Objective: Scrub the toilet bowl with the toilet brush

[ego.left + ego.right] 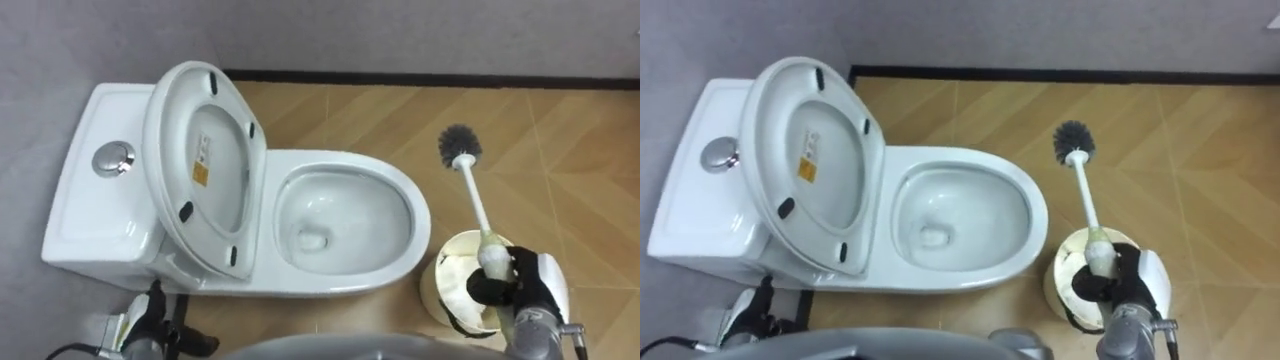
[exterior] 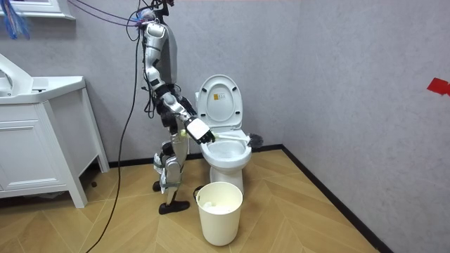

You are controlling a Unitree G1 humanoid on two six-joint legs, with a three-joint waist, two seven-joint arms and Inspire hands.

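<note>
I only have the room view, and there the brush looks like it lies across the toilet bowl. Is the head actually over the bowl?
Observer: No. In the eye views the brush head hangs over bare floor, past the front end of the bowl, on the robot's right of it.
Operator: What's under the grip, then?
Observer: The right hand, fingers curled round the thick end of the handle, sits above the bin.
Operator: Anything inside the bowl?
Observer: Just a small pool of water at the bottom.
</note>
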